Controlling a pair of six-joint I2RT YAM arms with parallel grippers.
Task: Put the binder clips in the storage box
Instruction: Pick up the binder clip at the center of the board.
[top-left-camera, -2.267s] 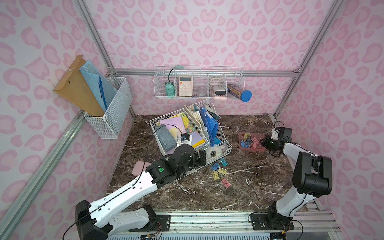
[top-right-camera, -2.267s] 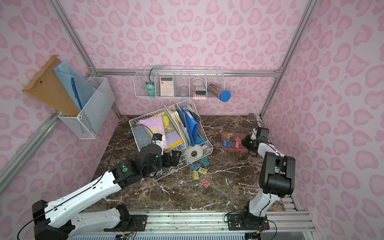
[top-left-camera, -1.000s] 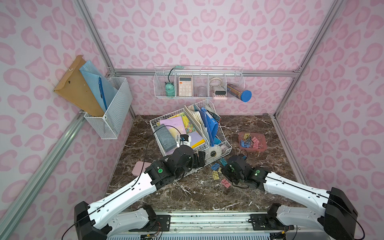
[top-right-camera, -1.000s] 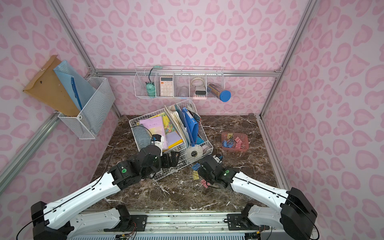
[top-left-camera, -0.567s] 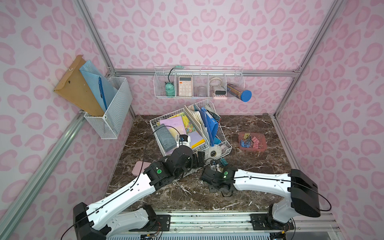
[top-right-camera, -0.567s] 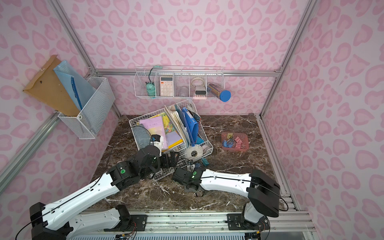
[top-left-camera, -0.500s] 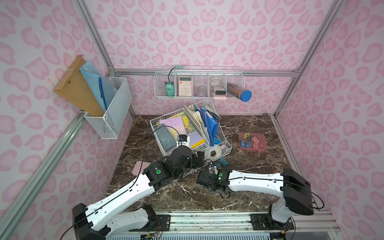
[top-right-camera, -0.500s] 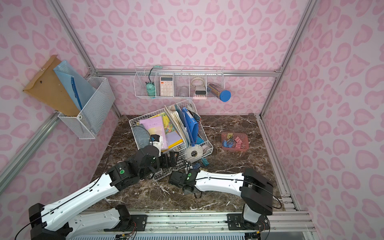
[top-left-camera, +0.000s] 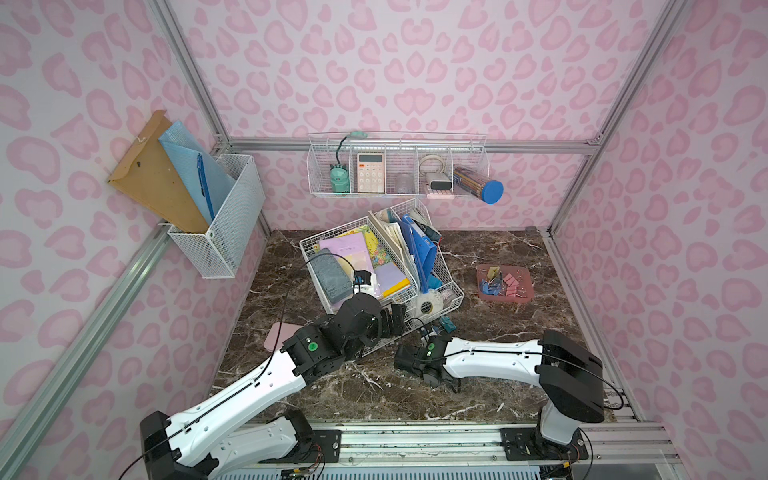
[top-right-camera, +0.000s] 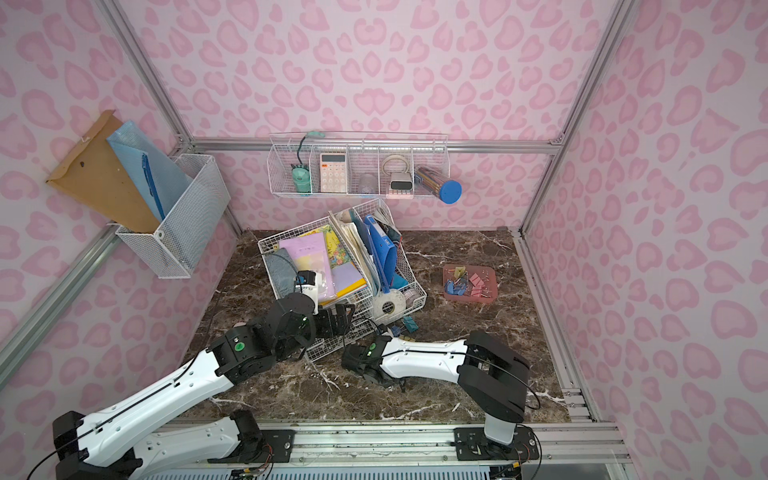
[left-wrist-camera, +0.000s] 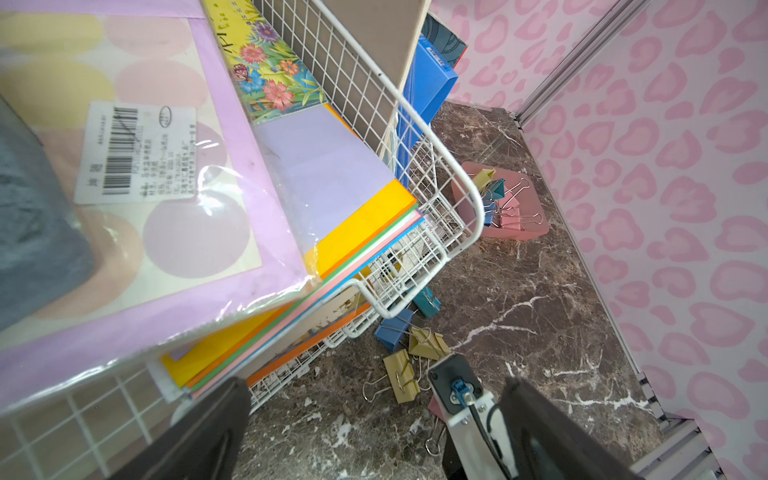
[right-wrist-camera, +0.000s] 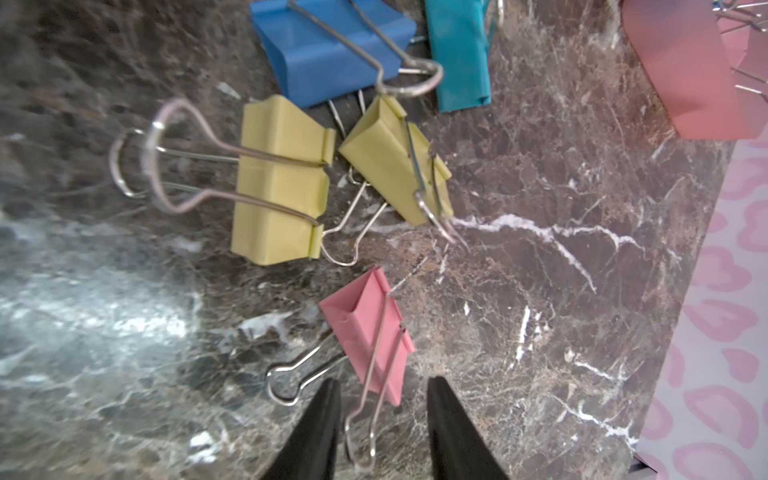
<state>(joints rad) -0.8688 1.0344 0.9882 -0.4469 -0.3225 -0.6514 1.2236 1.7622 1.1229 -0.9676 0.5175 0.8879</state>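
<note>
Several binder clips (top-left-camera: 498, 281) lie in the dusty-pink storage box (top-left-camera: 524, 296) at the right, which also shows in the other top view, storage box (top-right-camera: 491, 296). More lie loose on the marble in front of the wire organiser: a blue clip (right-wrist-camera: 328, 54), a teal clip (right-wrist-camera: 457, 54), two yellow clips (right-wrist-camera: 278, 183) (right-wrist-camera: 395, 162) and a pink clip (right-wrist-camera: 370, 332). My right gripper (right-wrist-camera: 384, 384) is low over the pink clip, jaws apart, with its wire handle between the fingertips. My left gripper (left-wrist-camera: 374, 386) hangs wide open and holds nothing at the organiser's front edge, near those clips.
The white wire organiser (top-left-camera: 415, 232), full of paper, folders and a tape roll (top-left-camera: 428, 305), stands just behind the loose clips. A flat pale-pink case (top-left-camera: 276, 336) lies at the left under my left arm. Wire baskets hang on the back wall (top-left-camera: 397, 166) and left wall (top-left-camera: 224, 232).
My right arm has swung from the storage box at the far right across to the loose clips and come down over the pink one. The left arm has hardly moved.
</note>
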